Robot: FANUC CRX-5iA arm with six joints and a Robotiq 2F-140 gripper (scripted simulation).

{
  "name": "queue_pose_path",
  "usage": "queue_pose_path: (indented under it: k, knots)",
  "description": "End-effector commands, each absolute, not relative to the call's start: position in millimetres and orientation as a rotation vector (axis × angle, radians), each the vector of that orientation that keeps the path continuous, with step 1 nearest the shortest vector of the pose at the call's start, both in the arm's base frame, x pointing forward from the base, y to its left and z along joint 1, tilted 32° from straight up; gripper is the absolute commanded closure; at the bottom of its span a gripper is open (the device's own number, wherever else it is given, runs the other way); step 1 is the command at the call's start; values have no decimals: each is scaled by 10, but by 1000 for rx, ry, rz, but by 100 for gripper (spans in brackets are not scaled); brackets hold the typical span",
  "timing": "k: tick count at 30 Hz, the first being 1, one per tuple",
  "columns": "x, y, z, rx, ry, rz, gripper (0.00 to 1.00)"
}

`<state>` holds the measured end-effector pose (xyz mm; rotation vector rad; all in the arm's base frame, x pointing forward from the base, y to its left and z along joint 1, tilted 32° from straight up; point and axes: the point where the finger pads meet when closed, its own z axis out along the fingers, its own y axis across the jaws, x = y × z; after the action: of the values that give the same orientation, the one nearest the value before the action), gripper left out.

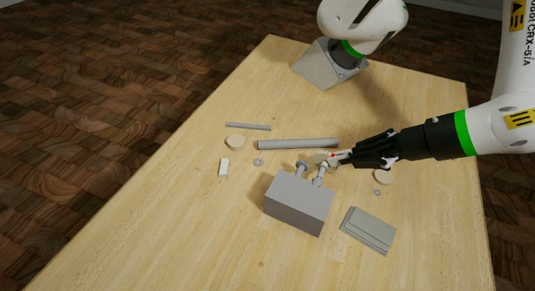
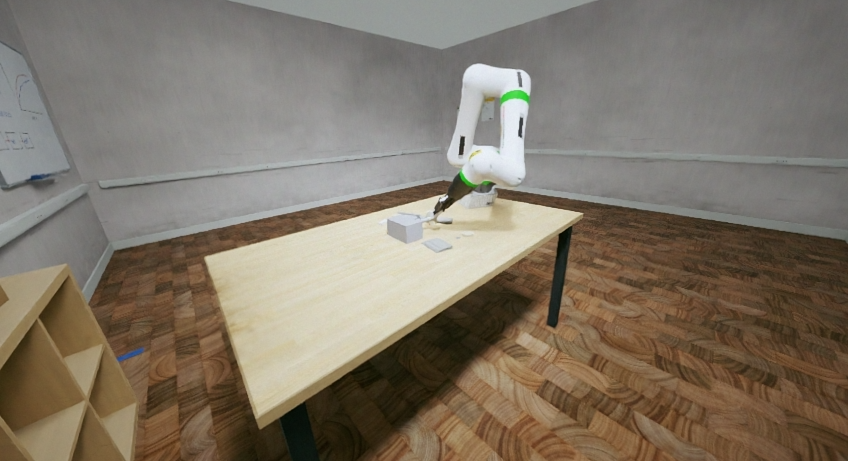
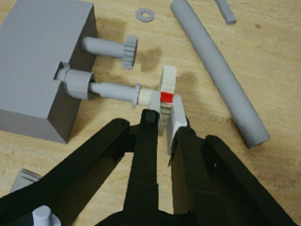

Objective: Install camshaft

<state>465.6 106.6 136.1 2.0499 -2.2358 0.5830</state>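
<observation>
The grey engine case (image 1: 298,194) (image 2: 405,229) (image 3: 39,56) stands upright. My gripper (image 1: 334,159) (image 3: 163,105) is shut on the rim of the camshaft's cream big gear (image 1: 320,157) (image 3: 168,79), whose red mark lies between the fingertips. The camshaft's grey shaft (image 1: 321,170) (image 3: 114,91) points at the case, its end at the mouth of the open bearing (image 1: 317,181) (image 3: 78,84); how far inside it reaches is hidden. The small crank gear (image 1: 302,165) (image 3: 129,52) sits nearer the case than the big gear, with a gap between them. A little red shows on its far face.
A long grey rod (image 1: 297,143) (image 3: 220,72) lies behind the big gear. A thin bar (image 1: 248,126), cream discs (image 1: 235,142) (image 1: 383,177), washers (image 1: 258,161) (image 1: 376,192) and a white block (image 1: 223,167) lie around. Stacked grey plates (image 1: 371,228) (image 2: 437,244) lie beside the case.
</observation>
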Motion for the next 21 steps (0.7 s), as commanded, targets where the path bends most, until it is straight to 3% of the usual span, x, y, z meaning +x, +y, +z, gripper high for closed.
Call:
queue_pose_path:
  k: [1,21]
  knots:
    - [4668,1064,1371,2050,-2237,584,86]
    - [4746,1060,1390,2050,-2237,584,86]
